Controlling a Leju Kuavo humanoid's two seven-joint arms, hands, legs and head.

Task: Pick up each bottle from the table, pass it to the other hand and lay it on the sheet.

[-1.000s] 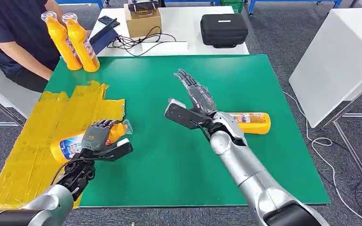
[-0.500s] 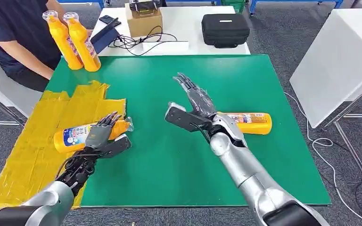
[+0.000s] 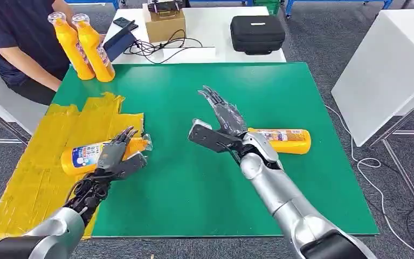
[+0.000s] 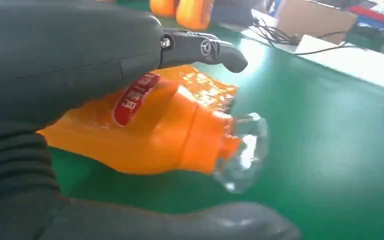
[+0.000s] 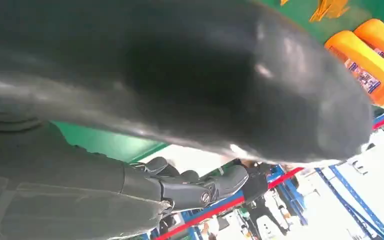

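Bottle (image 3: 103, 152) on the yellow sheet (image 3: 38, 178) lies on its side under our left hand (image 3: 117, 157), whose fingers are stretched out flat over its neck and not curled round it; its clear cap (image 4: 242, 150) reaches past the sheet's right edge onto the green table (image 3: 194, 199). Our right hand (image 3: 222, 125) is raised near the table's middle, fingers spread wide, holding nothing. Just behind it a second bottle (image 3: 285, 140) lies on its side toward the table's right edge. Two more bottles (image 3: 84, 46) stand upright at the far left corner, beside a person (image 3: 16, 43) in dark blue.
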